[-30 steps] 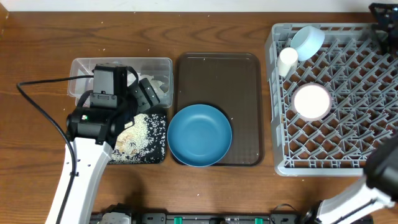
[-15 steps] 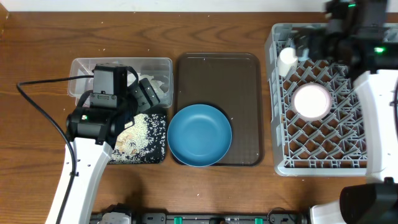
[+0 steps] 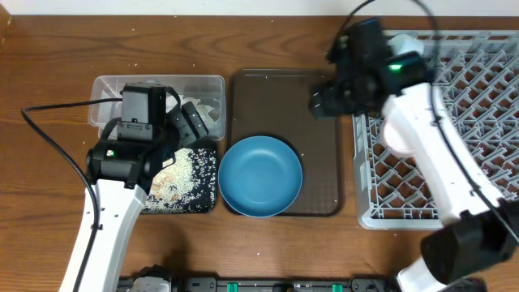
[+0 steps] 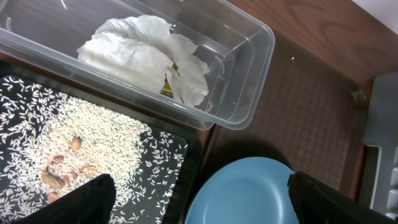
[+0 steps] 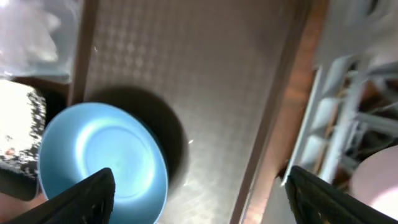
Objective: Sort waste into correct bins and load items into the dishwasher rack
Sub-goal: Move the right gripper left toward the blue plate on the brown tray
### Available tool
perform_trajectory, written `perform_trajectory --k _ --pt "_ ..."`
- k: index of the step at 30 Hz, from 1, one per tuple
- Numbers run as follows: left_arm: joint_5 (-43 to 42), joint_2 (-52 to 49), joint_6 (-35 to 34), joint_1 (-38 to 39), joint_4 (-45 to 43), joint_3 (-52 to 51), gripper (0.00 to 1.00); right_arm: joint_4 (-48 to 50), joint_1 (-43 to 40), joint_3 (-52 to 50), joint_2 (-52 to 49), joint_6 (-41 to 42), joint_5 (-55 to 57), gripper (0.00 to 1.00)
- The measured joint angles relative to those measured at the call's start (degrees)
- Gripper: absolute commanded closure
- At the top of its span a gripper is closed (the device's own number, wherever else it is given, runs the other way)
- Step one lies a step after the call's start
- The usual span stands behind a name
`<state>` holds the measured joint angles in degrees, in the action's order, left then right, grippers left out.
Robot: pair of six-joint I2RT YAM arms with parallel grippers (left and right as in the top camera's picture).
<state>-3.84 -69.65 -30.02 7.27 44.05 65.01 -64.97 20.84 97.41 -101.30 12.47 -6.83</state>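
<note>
The large deep-blue bowl (image 3: 259,176) (image 4: 249,193) (image 5: 93,155) sits on the near end of the brown tray. My right gripper (image 3: 323,101) (image 5: 199,202) hangs open and empty above that tray's right side, up and to the right of the bowl. Over the seam between tub and black tray, my left gripper (image 3: 190,122) (image 4: 202,208) is open and holds nothing. White tissue (image 4: 149,53) and a yellow-green wrapper (image 4: 168,87) lie in the clear tub (image 3: 203,85). Rice (image 3: 174,178) (image 4: 68,149) covers the black tray (image 4: 180,155). The grey rack (image 3: 454,162) holds the pink-rimmed bowl (image 3: 396,136); my right arm hides its far left corner.
The dark brown serving tray (image 3: 284,97) (image 5: 205,74) lies between the bins and the rack. A black cable (image 3: 49,113) loops over the table left of the left arm. The rack's left wall (image 5: 323,124) stands just beside the brown tray's edge.
My right arm has swung from the rack's far side leftward to above the brown tray, now covering the rack's far left corner. The left arm has not moved.
</note>
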Motion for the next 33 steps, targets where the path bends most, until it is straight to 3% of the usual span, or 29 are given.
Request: perform_trajectory --k 7,12,15,17,22,23,26,29,33 --pt "0.00 0.00 0.00 0.00 0.00 -0.02 0.09 -0.92 4.04 -0.02 -2.82 6.60 6.23 0.18" --pt "0.02 0.00 0.00 0.00 0.00 0.00 0.09 -0.59 4.28 -0.02 -3.50 8.81 4.83 0.21" --pt "0.02 0.00 0.02 0.00 0.00 0.00 0.09 -0.35 5.60 -0.04 -3.50 9.64 2.73 0.18" --pt "0.00 0.00 0.00 0.00 0.00 0.00 0.09 -0.39 7.65 -0.09 -3.50 10.23 1.62 0.01" --pt "0.02 0.00 0.00 0.00 0.00 -0.02 0.09 -0.33 14.01 -0.83 -3.58 11.43 -0.11 0.01" --pt "0.00 0.00 0.00 0.00 0.00 -0.02 0.09 -0.33 15.39 -0.98 -3.65 11.69 -0.31 0.04" --pt "0.00 0.00 0.00 0.00 0.00 0.00 0.09 -0.39 18.36 -1.16 -3.67 12.46 -0.22 0.41" --pt "0.00 0.00 0.00 0.00 0.00 -0.02 0.09 -0.42 21.16 -1.20 -3.67 12.76 1.05 0.58" --pt "0.02 0.00 0.00 0.00 0.02 -0.02 0.09 -0.24 24.50 -1.27 -3.69 13.62 2.21 0.63"
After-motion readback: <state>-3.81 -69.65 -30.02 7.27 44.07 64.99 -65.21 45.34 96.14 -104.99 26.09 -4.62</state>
